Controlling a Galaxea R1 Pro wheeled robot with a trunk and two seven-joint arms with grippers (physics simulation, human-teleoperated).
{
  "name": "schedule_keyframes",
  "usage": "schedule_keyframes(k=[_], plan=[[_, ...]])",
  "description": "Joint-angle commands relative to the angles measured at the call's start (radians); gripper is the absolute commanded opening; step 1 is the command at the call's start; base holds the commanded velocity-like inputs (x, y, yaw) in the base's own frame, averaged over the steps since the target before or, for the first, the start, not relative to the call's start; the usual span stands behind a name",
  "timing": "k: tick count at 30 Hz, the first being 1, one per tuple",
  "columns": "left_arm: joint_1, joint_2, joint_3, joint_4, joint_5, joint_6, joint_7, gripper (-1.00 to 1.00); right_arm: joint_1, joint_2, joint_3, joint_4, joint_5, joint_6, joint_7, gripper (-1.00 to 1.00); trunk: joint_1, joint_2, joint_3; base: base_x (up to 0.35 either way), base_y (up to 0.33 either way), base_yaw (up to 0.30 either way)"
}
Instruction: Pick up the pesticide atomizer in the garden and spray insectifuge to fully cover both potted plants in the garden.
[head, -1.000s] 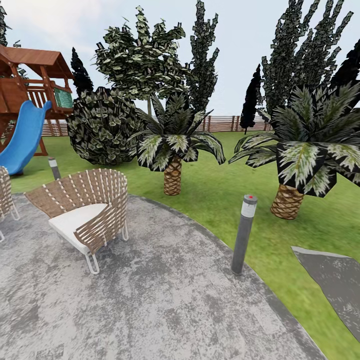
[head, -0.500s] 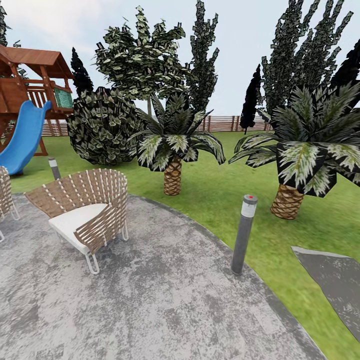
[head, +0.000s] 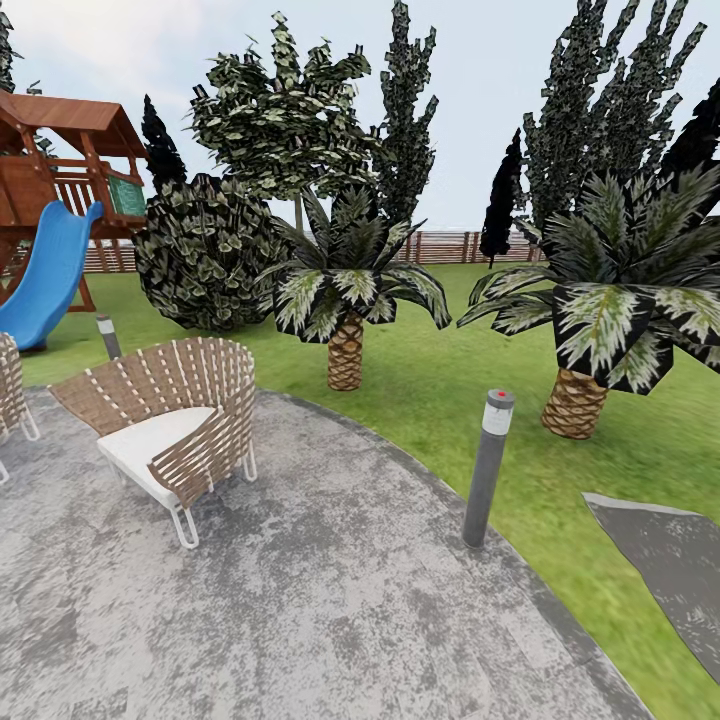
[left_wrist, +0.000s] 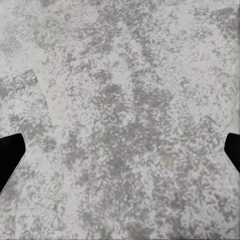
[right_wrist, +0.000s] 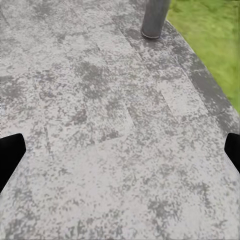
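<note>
Standing on the round mottled grey stone patio (head: 330, 600) beside a woven wicker armchair (head: 165, 425) and a grey bollard light (head: 487, 468), the robot, both pincers spread open and empty over paving, should probably keep searching the green lawn (head: 440, 390), since atomizer and potted plants remain unsighted.

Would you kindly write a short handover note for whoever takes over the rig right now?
Left gripper: open, empty, over the grey patio.
Right gripper: open, empty, over the patio near its edge, with the bollard light just ahead.
Head view: wicker chair, two palms, a round bush, slide, fence. No atomizer or potted plants in sight.
Done: nothing held, nothing sprayed.
Left: find and pick up the atomizer, find both plants, spray them.
</note>
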Motion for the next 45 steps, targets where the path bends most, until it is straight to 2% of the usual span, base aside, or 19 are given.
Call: schedule_keyframes(k=[1, 5, 8, 22, 26, 45], plan=[[-0.005, -0.004, 0.001, -0.021, 0.002, -0.005, 0.001, 1.0, -0.001, 0.001, 0.0, -0.003, -0.001, -0.003, 0.0, 1.0, 0.0, -0.001, -0.001, 0.0, 0.0, 0.0], [-0.023, -0.022, 0.002, -0.087, 0.003, -0.006, -0.004, 1.0, -0.003, 0.001, 0.001, -0.008, -0.001, -0.003, 0.001, 1.0, 0.0, -0.001, -0.001, 0.0, 0.0, 0.0], [-0.029, -0.031, 0.002, -0.103, 0.003, -0.007, -0.01, 1.0, -0.005, 0.001, 0.001, -0.01, 0.0, -0.003, 0.002, 1.0, 0.0, -0.001, -0.001, 0.0, 0.0, 0.0], [-0.03, -0.033, 0.002, -0.058, 0.002, -0.008, -0.013, 1.0, -0.007, 0.01, 0.004, 0.0, 0.003, -0.002, 0.003, 1.0, 0.0, -0.001, -0.001, 0.0, 0.0, 0.0], [-0.03, -0.034, 0.002, -0.055, 0.002, -0.008, -0.013, 1.0, -0.007, 0.005, 0.0, 0.001, 0.002, -0.002, 0.002, 1.0, 0.0, -0.001, -0.001, 0.0, 0.0, -0.023], [-0.03, -0.048, 0.0, -0.054, -0.001, -0.008, -0.013, 1.0, -0.007, 0.011, 0.002, 0.003, -0.001, -0.001, 0.002, 1.0, 0.0, -0.001, -0.006, 0.0, 0.0, -0.234]])
